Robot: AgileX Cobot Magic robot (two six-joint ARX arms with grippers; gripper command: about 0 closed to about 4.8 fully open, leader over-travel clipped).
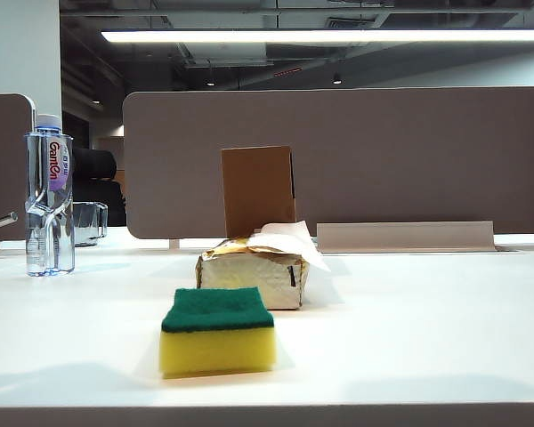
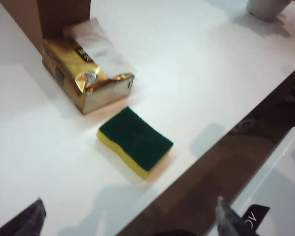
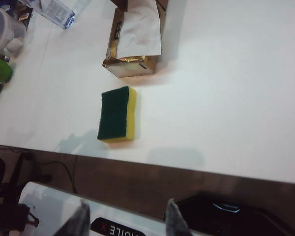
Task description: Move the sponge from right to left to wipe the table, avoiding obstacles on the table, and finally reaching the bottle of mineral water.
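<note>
The sponge (image 1: 217, 330) lies flat on the desk (image 1: 409, 320), green side up, just in front of the tissue pack (image 1: 252, 276) and clear of both grippers, so the step in hand, as we judge it, is to take hold of it. The cardboard box (image 1: 258, 189) stands directly behind the tissue pack, and the bottle of mineral water (image 1: 50, 197) stands well to the left of the tissue pack, with a glass mug (image 1: 89, 222) beside it. The left gripper (image 2: 128, 219) hangs above the desk's front edge, on the sponge's side away from the tissue pack, its jaws spread wide and empty. The right gripper (image 3: 125, 219) hangs off the same edge, further out, its jaws partly apart and holding nothing. To do this well, we bring one gripper straight down over the sponge, jaws across its short width, and clamp the yellow foam low. We then press lightly and sweep left along the lane in front of the tissue pack, keeping away from the loose white tissue, toward the bottle.
</note>
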